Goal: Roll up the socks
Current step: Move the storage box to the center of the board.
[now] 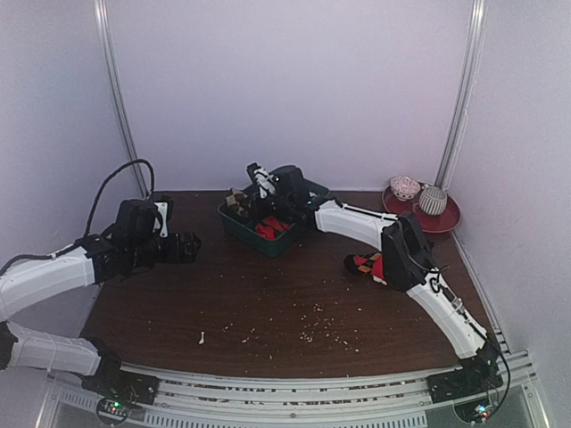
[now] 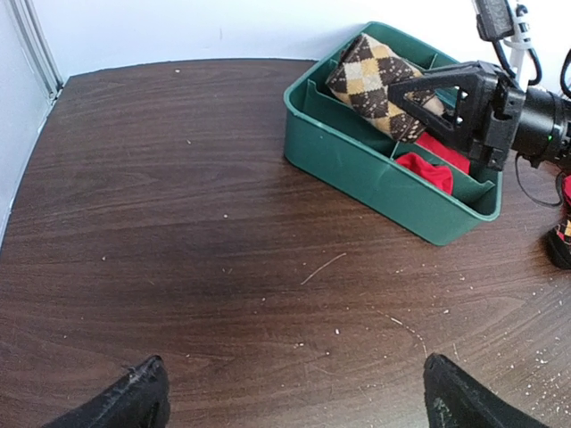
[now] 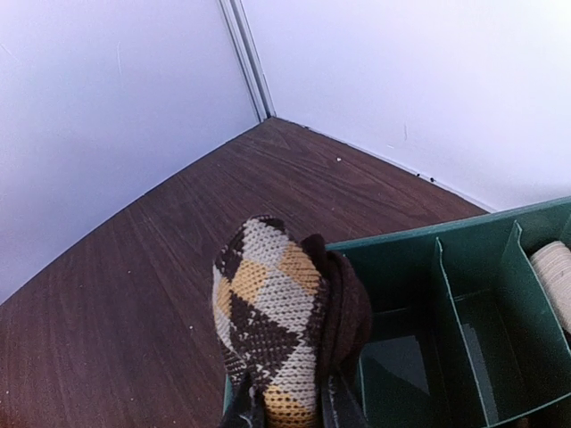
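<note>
My right gripper (image 3: pixel 290 415) is shut on a rolled dark brown sock pair with tan argyle diamonds (image 3: pixel 277 312). It holds the roll over the far-left corner of a green divided bin (image 3: pixel 464 294). In the left wrist view the argyle roll (image 2: pixel 375 76) sits tilted above the bin (image 2: pixel 357 169) in the right gripper (image 2: pixel 428 98). A bright red sock bundle (image 2: pixel 428 169) lies in a middle compartment; it also shows from the top (image 1: pixel 272 228). My left gripper (image 2: pixel 299 401) is open and empty, low over bare table left of the bin (image 1: pixel 183 248).
A red and dark sock bundle (image 1: pixel 368 265) lies on the table right of the bin, partly behind my right arm. A red plate (image 1: pixel 446 218) with two cups stands at the back right. A cream item (image 3: pixel 555 276) sits in a bin compartment. Crumbs dot the dark wood table (image 1: pixel 268 312).
</note>
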